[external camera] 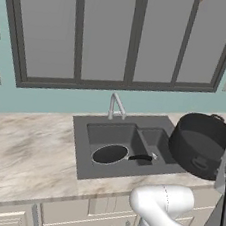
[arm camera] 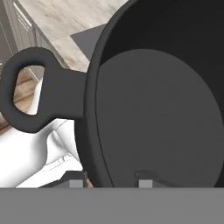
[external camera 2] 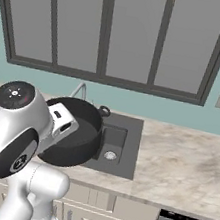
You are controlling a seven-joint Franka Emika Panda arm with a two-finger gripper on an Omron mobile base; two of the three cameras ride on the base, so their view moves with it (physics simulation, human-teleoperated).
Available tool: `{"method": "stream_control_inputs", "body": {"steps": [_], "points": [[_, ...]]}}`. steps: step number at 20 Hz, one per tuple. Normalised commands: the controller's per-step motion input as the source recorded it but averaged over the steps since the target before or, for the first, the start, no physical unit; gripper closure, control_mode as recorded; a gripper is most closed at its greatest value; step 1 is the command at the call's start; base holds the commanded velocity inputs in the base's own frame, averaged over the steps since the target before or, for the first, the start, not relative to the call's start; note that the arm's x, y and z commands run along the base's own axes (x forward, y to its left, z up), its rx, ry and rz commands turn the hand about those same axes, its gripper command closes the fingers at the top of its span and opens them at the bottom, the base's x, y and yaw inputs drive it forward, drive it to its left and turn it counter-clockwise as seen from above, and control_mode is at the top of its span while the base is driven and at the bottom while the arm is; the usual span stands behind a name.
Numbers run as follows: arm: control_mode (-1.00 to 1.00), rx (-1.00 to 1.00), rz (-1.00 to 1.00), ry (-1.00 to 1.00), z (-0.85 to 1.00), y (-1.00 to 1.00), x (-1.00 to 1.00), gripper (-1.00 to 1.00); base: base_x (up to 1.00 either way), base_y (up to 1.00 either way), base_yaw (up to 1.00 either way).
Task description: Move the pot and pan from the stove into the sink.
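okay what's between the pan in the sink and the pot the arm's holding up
In the left base view, between the pan and the tilted pot lie the pan's own black handle, the sink divider and the smaller right-hand basin with its drain.

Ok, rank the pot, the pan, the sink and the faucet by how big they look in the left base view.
1. sink, largest
2. pot, tilted and carried nearer the camera, which may inflate it
3. pan, lying in the sink's left basin
4. faucet, smallest

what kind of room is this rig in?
A simulated home kitchen, by the look of it: a double-basin sink with a faucet set in a marbled counter, cabinet fronts below, and a pot carried by the arm.
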Motion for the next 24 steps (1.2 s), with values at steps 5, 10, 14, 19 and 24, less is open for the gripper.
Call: {"method": "stream_control_inputs", "body": {"steps": [5, 10, 14, 19, 24], "points": [[-1.0, 0.0, 0.0, 0.01, 0.0, 0.02, 0.11, 1.0, 0.0, 0.0, 0.0], [-1.0, 0.0, -0.01, 0.03, -0.03, 0.12, 0.61, 1.0, 0.0, 0.0, 0.0], [-1.0, 0.0, 0.0, 0.02, -0.01, 0.13, 0.55, 1.0, 0.0, 0.0, 0.0], [-1.0, 0.0, 0.0, 0.01, -0.02, 0.09, 0.33, 1.0, 0.0, 0.0, 0.0], [-1.0, -0.01, 0.0, 0.0, -0.11, 0.04, 0.1, 1.0, 0.0, 0.0, 0.0]]}}
